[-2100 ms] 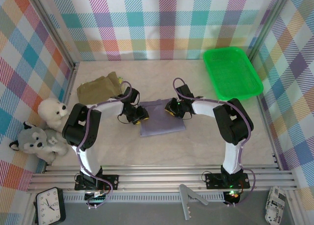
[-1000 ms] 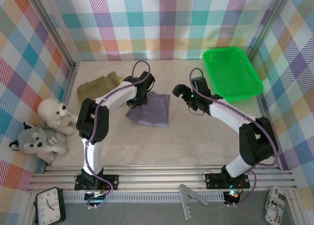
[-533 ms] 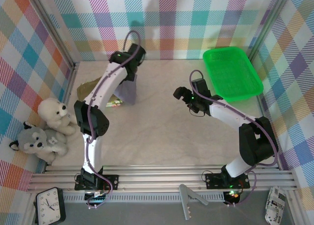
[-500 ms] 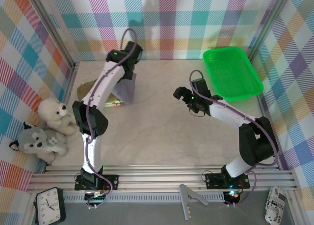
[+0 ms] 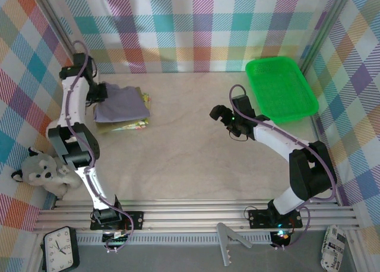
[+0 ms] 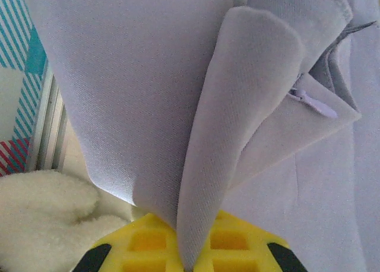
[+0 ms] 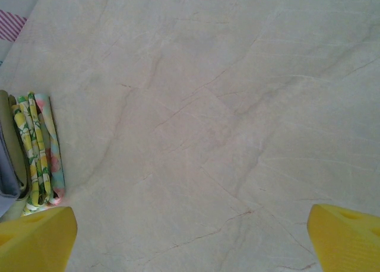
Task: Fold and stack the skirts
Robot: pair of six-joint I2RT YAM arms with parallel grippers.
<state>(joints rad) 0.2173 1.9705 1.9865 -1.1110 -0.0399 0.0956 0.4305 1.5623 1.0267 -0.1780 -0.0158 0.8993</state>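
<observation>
a: where's the lavender skirt (image 5: 122,103)?
b: we see it atop the stack (image 5: 132,125), far left. left gripper (image 6: 190,251) pinches its fold. right gripper (image 5: 221,115) wide, empty, mid-table.

Lavender-grey skirt (image 6: 136,88) — in left gripper (image 6: 189,254)

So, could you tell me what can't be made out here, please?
Lower skirts: top view, the lavender skirt covers all but their edges.
Stack: right wrist view, cut off by the left edge.
Left gripper: left wrist view, cropped by the bottom edge, with lavender cloth draped over it.
White plush toy: left wrist view, cropped at the corner.
</observation>
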